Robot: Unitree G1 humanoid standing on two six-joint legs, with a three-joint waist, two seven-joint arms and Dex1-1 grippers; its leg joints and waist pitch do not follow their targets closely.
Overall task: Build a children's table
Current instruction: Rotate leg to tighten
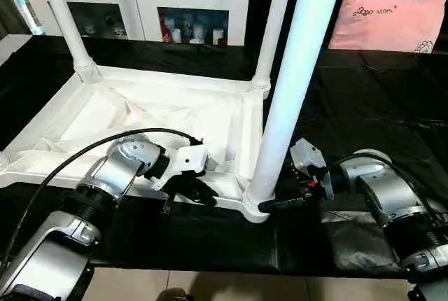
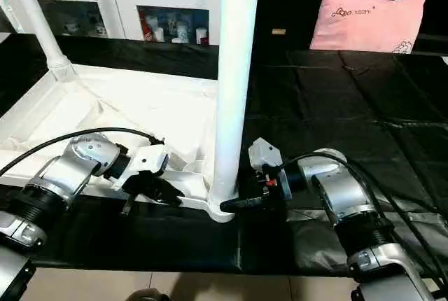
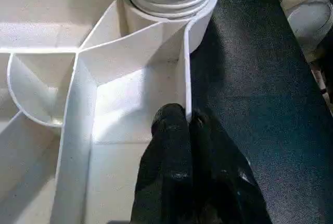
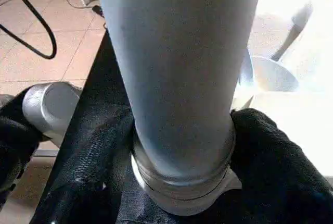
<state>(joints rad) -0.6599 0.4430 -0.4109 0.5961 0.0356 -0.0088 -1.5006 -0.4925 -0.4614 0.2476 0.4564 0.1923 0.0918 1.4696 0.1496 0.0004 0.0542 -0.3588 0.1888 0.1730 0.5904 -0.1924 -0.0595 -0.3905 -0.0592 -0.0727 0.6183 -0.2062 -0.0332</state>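
The job stood well past halfway. The tabletop (image 1: 147,122) lay upside down on the black-covered surface (image 1: 364,105), ribbed underside up, and three legs were already standing in corner sockets: one at the far left corner (image 1: 66,21), one at the far right corner (image 1: 274,24), and the near leg (image 1: 297,77) at the corner closest to the robot's right arm. The last near corner, on the robot's left, ran off the edge of the head views, so whether a fourth leg was seated there could not be told; at most that one leg, and turning the table upright, seemed left to do.

The left tool (image 3: 179,130) was closed, its black fingers pinching the thin upright rim of the tabletop just beside the near socket, apparently to steady it. The right tool (image 4: 182,146) straddled the foot of the near leg, a finger (image 4: 270,151) on each side of the ringed base; they looked to be against it, though a firm grip was not certain.

The table was plain white plastic, with thin diagonal ribs running into round corner sockets, and the legs were long, smooth, tapered tubes with stepped rings at the foot.
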